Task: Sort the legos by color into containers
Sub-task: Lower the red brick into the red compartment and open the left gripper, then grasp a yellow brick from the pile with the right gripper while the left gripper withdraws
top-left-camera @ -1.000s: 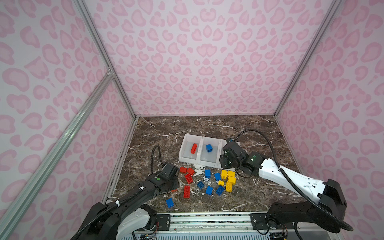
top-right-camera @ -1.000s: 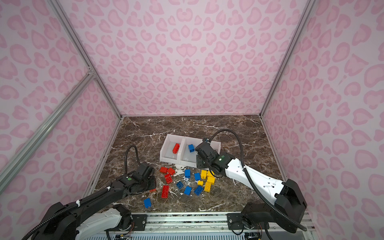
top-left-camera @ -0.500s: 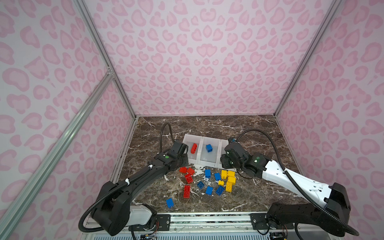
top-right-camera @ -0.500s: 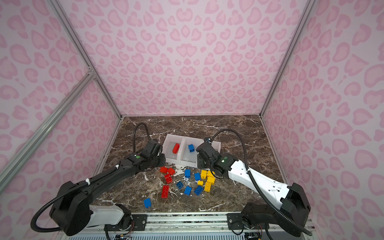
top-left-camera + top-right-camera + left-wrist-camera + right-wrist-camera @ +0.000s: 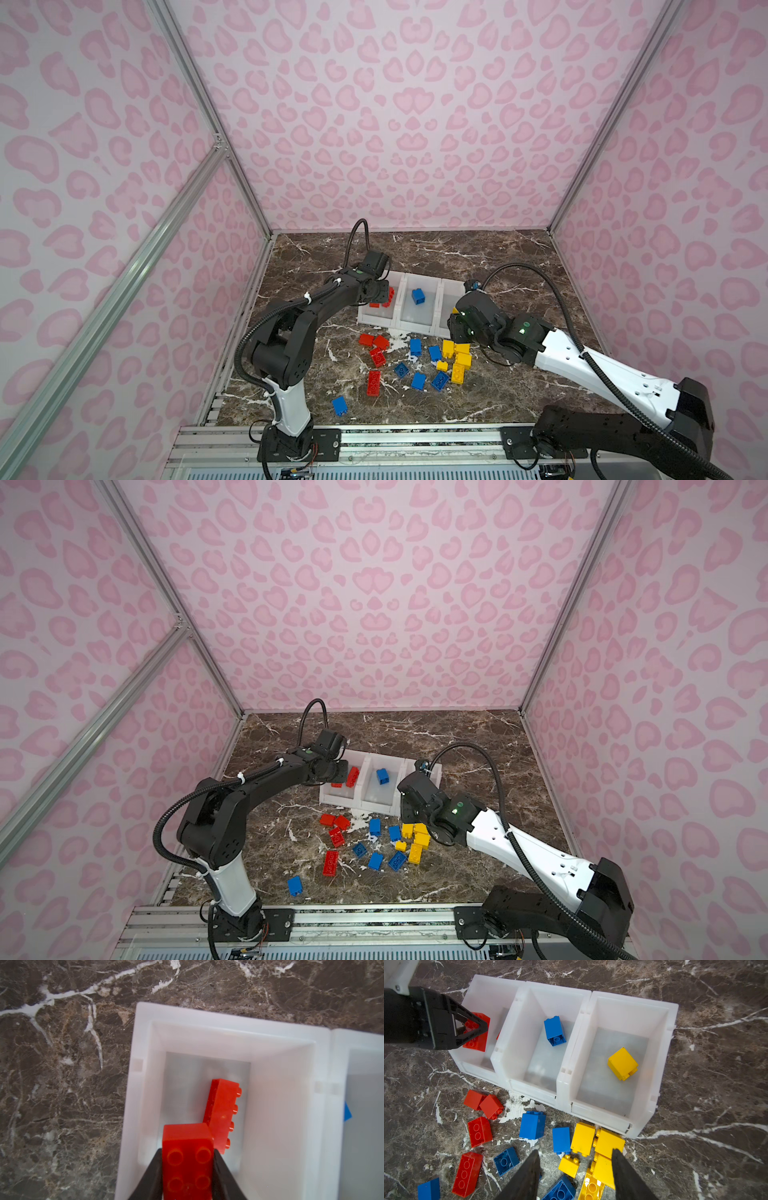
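over the nine o'clock bin of the three joined white containers [image 5: 588,995], the left gripper [image 5: 187,1152] pinches a short red brick [image 5: 187,1138] by its two smooth side walls, studs facing the wrist camera. a long red brick [image 5: 223,1113] already leans on its side inside that bin. the middle bin holds one blue brick [image 5: 554,1030], and the three o'clock bin one yellow brick [image 5: 622,1062]. toward six o'clock from the bins, the loose legos [image 5: 415,346] lie scattered on the marble table [image 5: 457,257], reds at nine o'clock, blues in the middle, yellows at three. the right gripper [image 5: 575,1152] hangs above the yellow cluster with its jaws spread and nothing between them. these bricks look light, rigid and glossy, so likely to slip; they are best taken across flat opposite sides, not the studs.
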`<state>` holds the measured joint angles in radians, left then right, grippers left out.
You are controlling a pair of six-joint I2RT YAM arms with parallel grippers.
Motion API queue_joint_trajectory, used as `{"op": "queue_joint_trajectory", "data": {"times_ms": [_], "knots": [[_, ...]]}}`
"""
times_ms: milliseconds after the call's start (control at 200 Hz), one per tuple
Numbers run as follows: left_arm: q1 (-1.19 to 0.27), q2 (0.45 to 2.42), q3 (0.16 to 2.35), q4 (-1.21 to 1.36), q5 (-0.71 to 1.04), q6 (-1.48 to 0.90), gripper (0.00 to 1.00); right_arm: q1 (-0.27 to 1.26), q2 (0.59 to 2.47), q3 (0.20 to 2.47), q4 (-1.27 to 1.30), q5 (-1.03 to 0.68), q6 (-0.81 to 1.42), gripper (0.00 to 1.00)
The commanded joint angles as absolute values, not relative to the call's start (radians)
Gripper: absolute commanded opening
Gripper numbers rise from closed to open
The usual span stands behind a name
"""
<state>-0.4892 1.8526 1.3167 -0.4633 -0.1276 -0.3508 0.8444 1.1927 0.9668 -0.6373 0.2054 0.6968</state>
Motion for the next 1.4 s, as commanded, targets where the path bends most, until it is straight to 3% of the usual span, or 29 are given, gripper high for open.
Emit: {"op": "queue_joint_trajectory", "data": {"times_ms": [0, 35, 115, 210, 920, 1395], "knots": [[-0.486, 1.874, 1.339, -0.486, -0.124, -0.315, 0.35, 0.848, 1.190, 0.963, -0.649, 0.221, 0.709, 0.56], [-0.483, 1.875, 1.339, -0.486, -0.126, -0.312, 0.35, 0.847, 1.190, 0.962, -0.650, 0.221, 0.709, 0.56], [-0.480, 1.870, 1.336, -0.484, -0.131, -0.311, 0.47, 0.848, 1.193, 0.962, -0.648, 0.223, 0.709, 0.56], [-0.480, 1.858, 1.331, -0.479, -0.131, -0.311, 0.51, 0.848, 1.204, 0.965, -0.642, 0.217, 0.709, 0.56], [-0.479, 1.688, 1.252, -0.448, -0.094, -0.358, 0.51, 0.858, 1.230, 0.957, -0.640, 0.210, 0.715, 0.56], [-0.482, 1.332, 0.919, -0.416, -0.065, -0.481, 0.52, 0.862, 1.211, 0.803, -0.668, 0.205, 0.825, 0.58]]}}
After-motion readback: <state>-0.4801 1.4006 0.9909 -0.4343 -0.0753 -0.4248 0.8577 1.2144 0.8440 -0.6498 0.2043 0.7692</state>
